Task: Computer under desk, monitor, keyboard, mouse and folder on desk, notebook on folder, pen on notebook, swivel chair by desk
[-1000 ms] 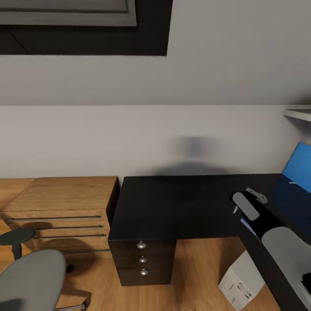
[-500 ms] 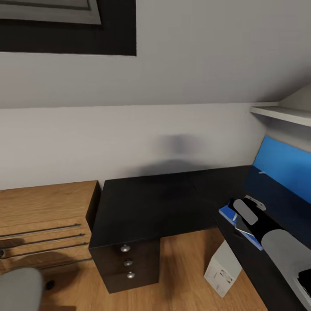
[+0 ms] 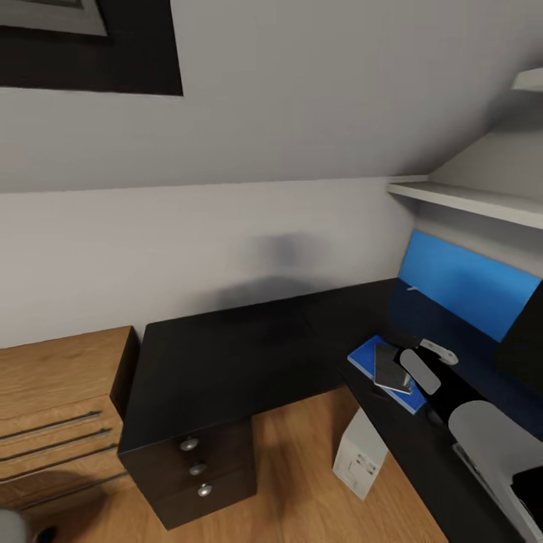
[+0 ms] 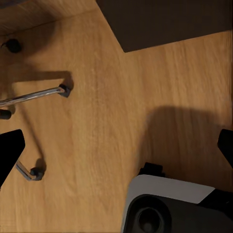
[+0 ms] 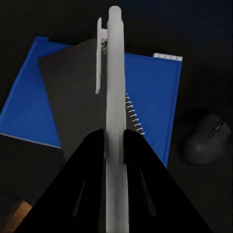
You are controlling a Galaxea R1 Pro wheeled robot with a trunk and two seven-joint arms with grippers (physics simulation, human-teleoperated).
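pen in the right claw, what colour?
White, with a white clip: the pen shows best in the right wrist view, over the dark notebook.

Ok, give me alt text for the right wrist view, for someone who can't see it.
The right gripper, shut on a white pen, hangs over a dark notebook lying on a blue folder on the black desk. A dark mouse sits beside the folder.

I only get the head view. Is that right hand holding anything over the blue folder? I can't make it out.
Observer: Yes. The right gripper is shut on the pen, a white stick held over the notebook.
Operator: Anything else near the folder?
Observer: The mouse sits on the desk just beside the folder.
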